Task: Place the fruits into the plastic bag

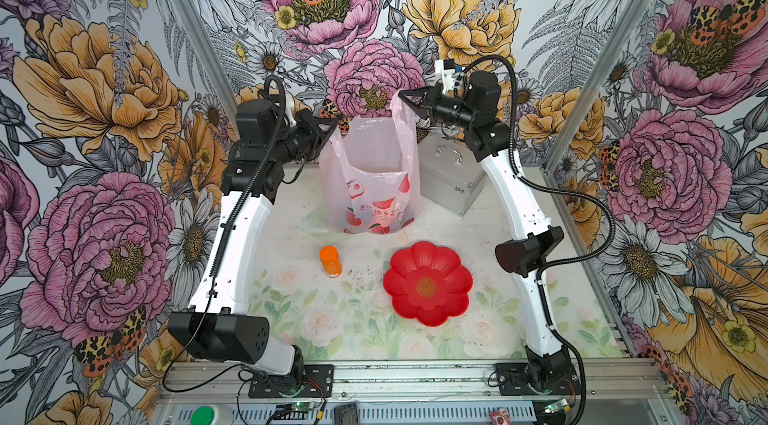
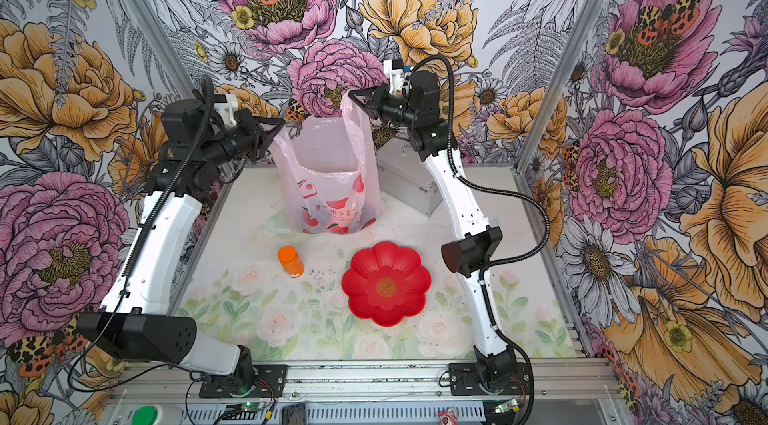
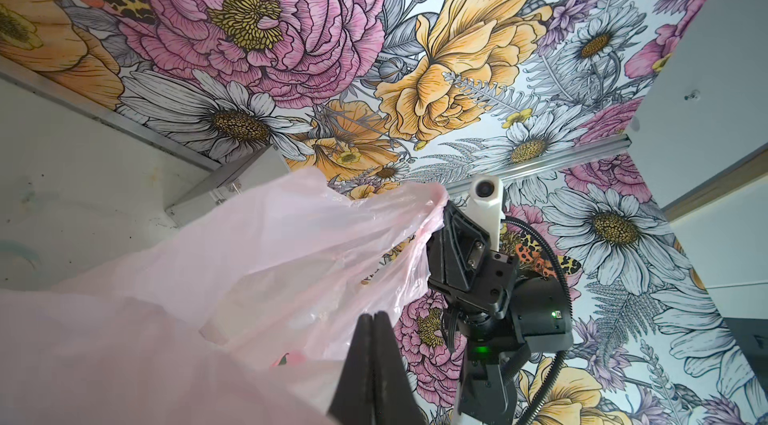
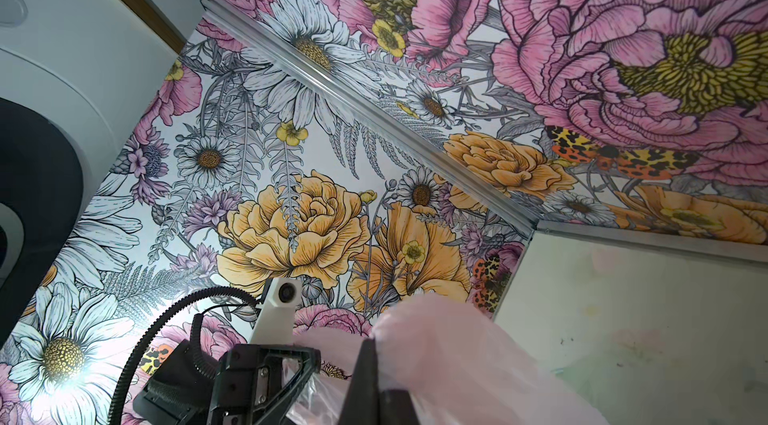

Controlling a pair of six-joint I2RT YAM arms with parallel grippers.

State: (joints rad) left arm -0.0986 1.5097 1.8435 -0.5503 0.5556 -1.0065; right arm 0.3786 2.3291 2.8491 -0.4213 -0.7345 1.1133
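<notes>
The pink translucent plastic bag (image 1: 374,177) stands upright at the back middle of the table, its mouth held wide. My left gripper (image 1: 334,121) is shut on the bag's left handle and my right gripper (image 1: 401,93) is shut on its right handle, a little higher; both top views show this. In the left wrist view the left gripper (image 3: 372,315) has its fingers pressed together beside the plastic bag (image 3: 249,256). In the right wrist view the right gripper (image 4: 368,342) pinches the plastic bag (image 4: 457,360). The fruits are out of view; only printed fruit shows on the bag.
An orange capped bottle (image 1: 330,261) stands in front of the bag. An empty red flower-shaped plate (image 1: 428,282) lies to its right. A silver metal case (image 1: 449,175) sits behind the bag on the right, under the right arm.
</notes>
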